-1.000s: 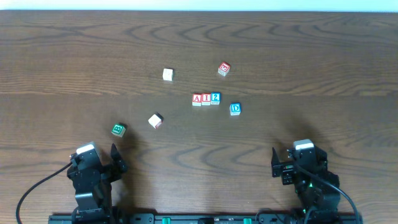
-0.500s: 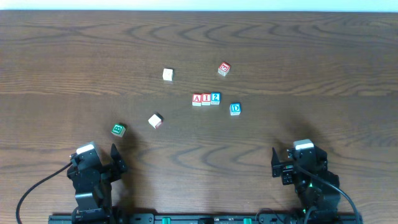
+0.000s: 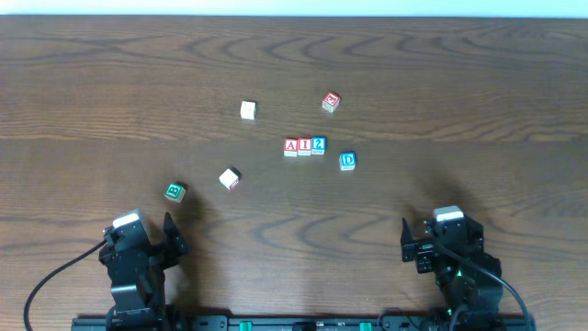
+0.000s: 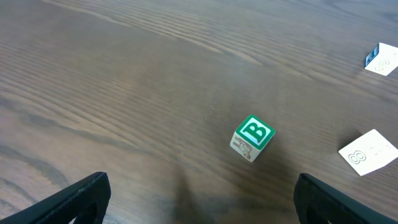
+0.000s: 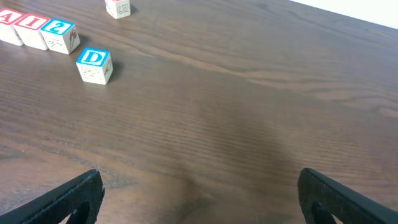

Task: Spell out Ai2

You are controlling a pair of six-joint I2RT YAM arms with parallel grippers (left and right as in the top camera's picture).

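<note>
Three letter blocks stand touching in a row at the table's middle: a red A block (image 3: 291, 146), a red I block (image 3: 304, 146) and a blue 2 block (image 3: 318, 144). The row also shows at the top left of the right wrist view, with the 2 block (image 5: 60, 34) at its right end. My left gripper (image 3: 154, 241) is open and empty at the near left edge. My right gripper (image 3: 424, 241) is open and empty at the near right edge. Both are far from the row.
A blue D block (image 3: 347, 161) sits just right of the row. A green B block (image 3: 175, 191) and a white block (image 3: 230, 177) lie at the left. Another white block (image 3: 248, 110) and a red-lettered block (image 3: 331, 101) lie farther back.
</note>
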